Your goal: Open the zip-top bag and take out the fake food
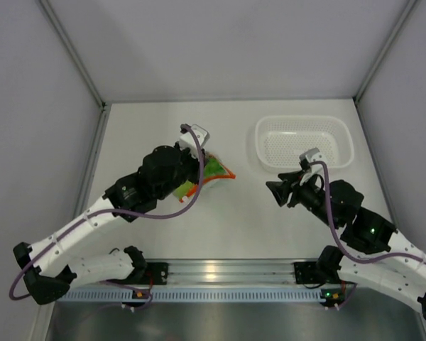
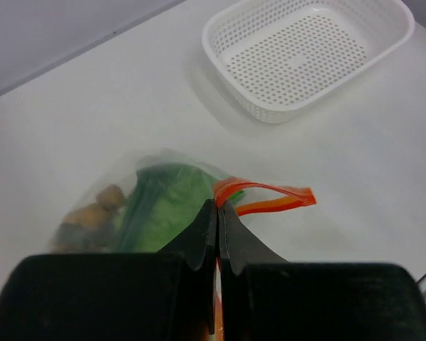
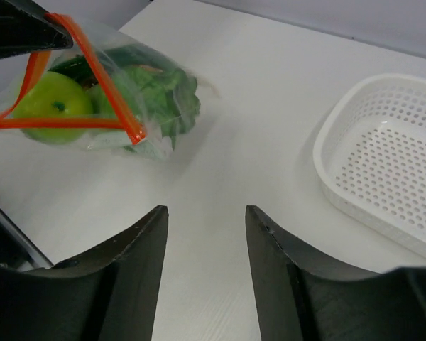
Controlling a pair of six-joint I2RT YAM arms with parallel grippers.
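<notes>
The clear zip-top bag [image 1: 211,175] [image 2: 156,195] [image 3: 138,106] lies left of the table's middle, its orange-red zip strip [image 2: 270,197] [image 3: 103,71] pulled apart into an open loop. Inside it I see the fake food: a lime-green fruit [image 3: 51,105], green lettuce [image 3: 163,92] [image 2: 163,206] and brown balls [image 2: 99,206]. My left gripper [image 1: 201,170] [image 2: 218,206] is shut on one side of the zip strip. My right gripper [image 1: 275,189] [image 3: 206,209] stands open over bare table, to the right of the bag and apart from it, with nothing between its fingers.
A white perforated basket [image 1: 341,135] [image 2: 227,50] [image 3: 326,163], with nothing in it, stands at the back right near the right gripper. Grey walls close in the table at the back and sides.
</notes>
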